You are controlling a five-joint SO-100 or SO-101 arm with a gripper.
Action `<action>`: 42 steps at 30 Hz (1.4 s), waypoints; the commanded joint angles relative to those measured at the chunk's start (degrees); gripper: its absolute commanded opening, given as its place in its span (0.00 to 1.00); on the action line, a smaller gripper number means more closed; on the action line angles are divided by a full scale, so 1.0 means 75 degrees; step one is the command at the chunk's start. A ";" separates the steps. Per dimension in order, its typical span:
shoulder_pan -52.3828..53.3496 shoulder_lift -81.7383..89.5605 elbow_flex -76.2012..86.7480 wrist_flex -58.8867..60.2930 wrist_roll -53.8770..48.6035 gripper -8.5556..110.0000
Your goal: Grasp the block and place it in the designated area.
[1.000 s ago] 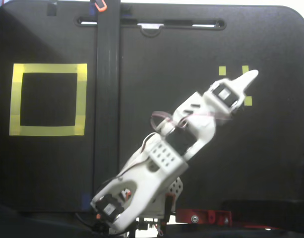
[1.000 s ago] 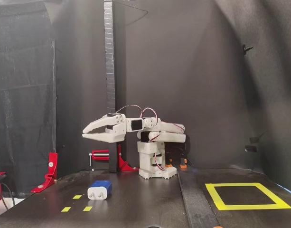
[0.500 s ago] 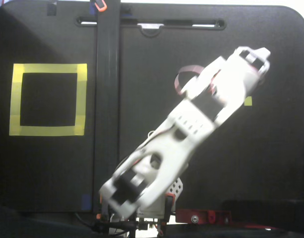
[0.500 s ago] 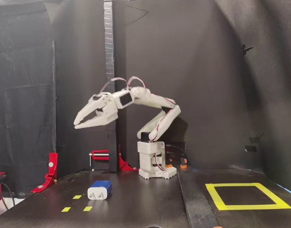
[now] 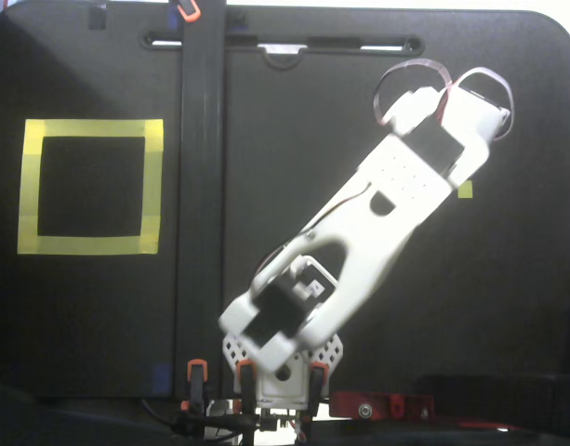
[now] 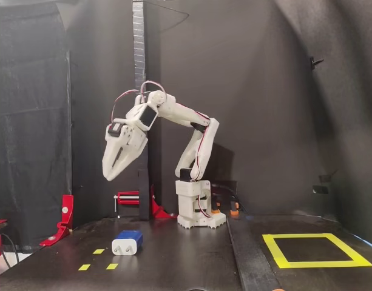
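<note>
In the fixed view from table level, the white arm is reaching out from its base, and its gripper (image 6: 108, 174) is hanging high above the table, pointing steeply down. Its two fingers are closed together at the tips, holding nothing. The block (image 6: 127, 242) is lying on the black table below the gripper, well apart from it, its white face with two prongs turned toward the camera and its blue body behind. Small yellow markers (image 6: 98, 251) are lying just beside the block. The designated area (image 6: 277, 253) is lying far from the block, across the table. In the fixed view from above, the arm is covering the block.
</note>
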 commanded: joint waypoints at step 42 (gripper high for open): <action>-0.0199 -0.2027 -0.1500 0.1805 -0.8812 0.07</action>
